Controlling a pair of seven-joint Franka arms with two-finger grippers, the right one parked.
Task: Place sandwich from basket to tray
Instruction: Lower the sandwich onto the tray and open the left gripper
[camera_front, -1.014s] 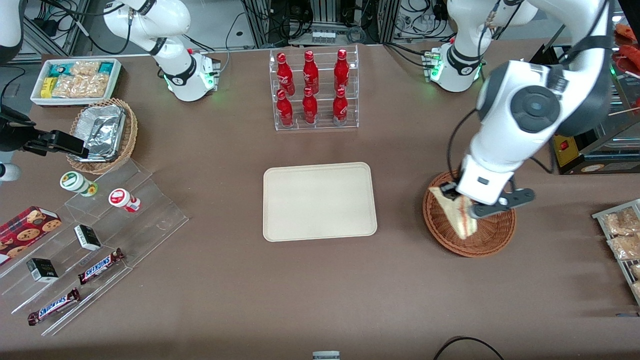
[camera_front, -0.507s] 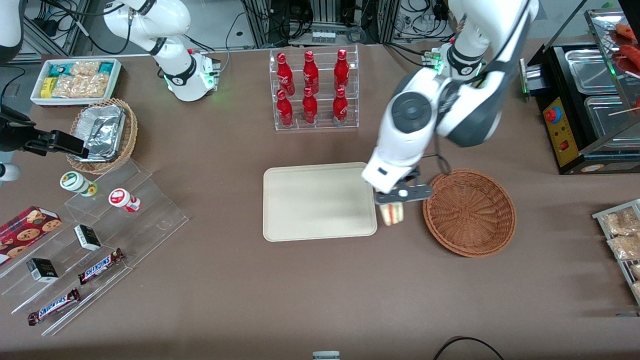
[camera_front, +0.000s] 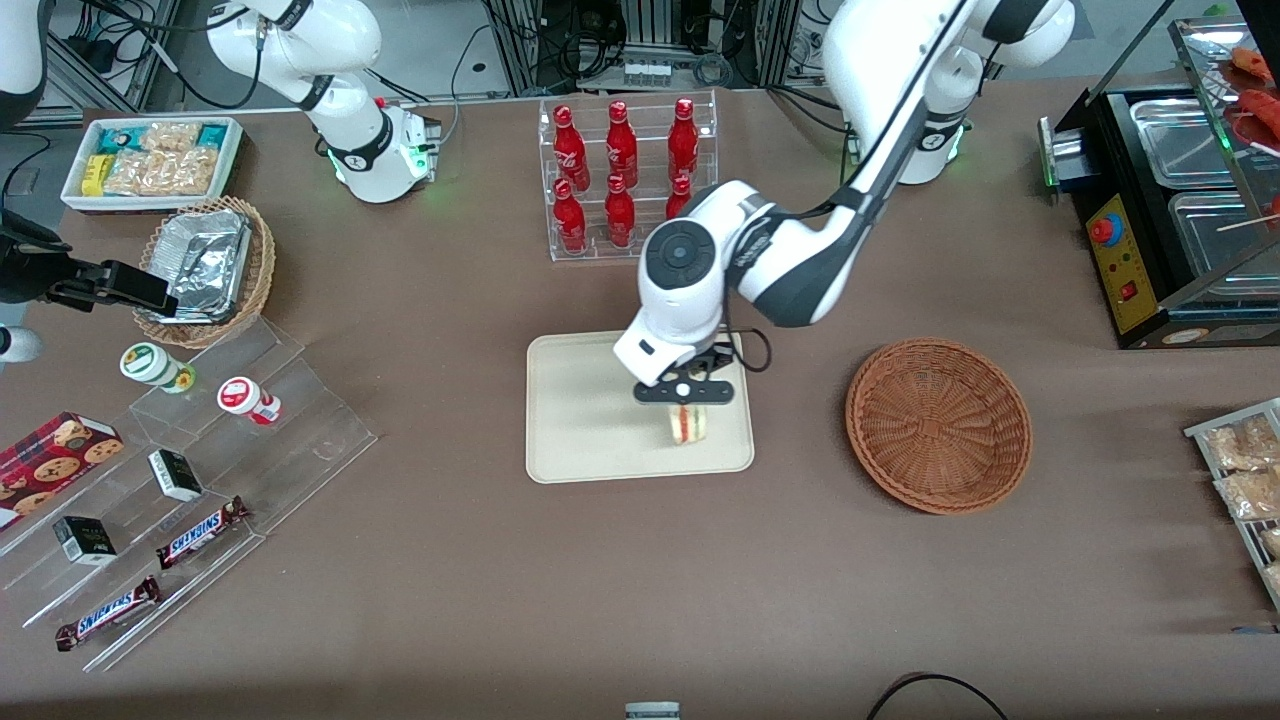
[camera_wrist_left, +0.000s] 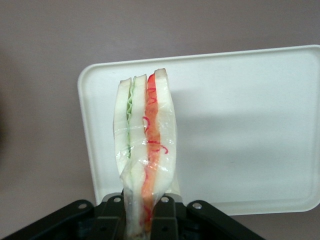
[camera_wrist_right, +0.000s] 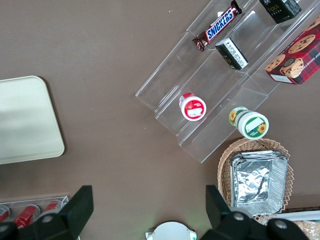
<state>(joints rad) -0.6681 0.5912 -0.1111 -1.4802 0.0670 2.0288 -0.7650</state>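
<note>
My left gripper (camera_front: 686, 398) is shut on the wrapped sandwich (camera_front: 687, 423) and holds it over the cream tray (camera_front: 590, 420), near the tray's corner toward the basket. In the left wrist view the sandwich (camera_wrist_left: 146, 145) hangs between the black fingers (camera_wrist_left: 167, 217), its white bread and red and green layers showing, with the tray (camera_wrist_left: 240, 135) under it. I cannot tell whether the sandwich touches the tray. The reddish-brown wicker basket (camera_front: 938, 425) stands beside the tray, toward the working arm's end, with nothing in it.
A clear rack of red bottles (camera_front: 626, 180) stands farther from the camera than the tray. A tan basket with foil containers (camera_front: 205, 268), a white snack bin (camera_front: 152, 160) and an acrylic stand with snacks (camera_front: 190, 480) lie toward the parked arm's end. A black oven-like appliance (camera_front: 1170, 200) is at the working arm's end.
My gripper has carried the sandwich out of the basket, past the tray's edge, to above the tray. The basket is left with nothing in it.
</note>
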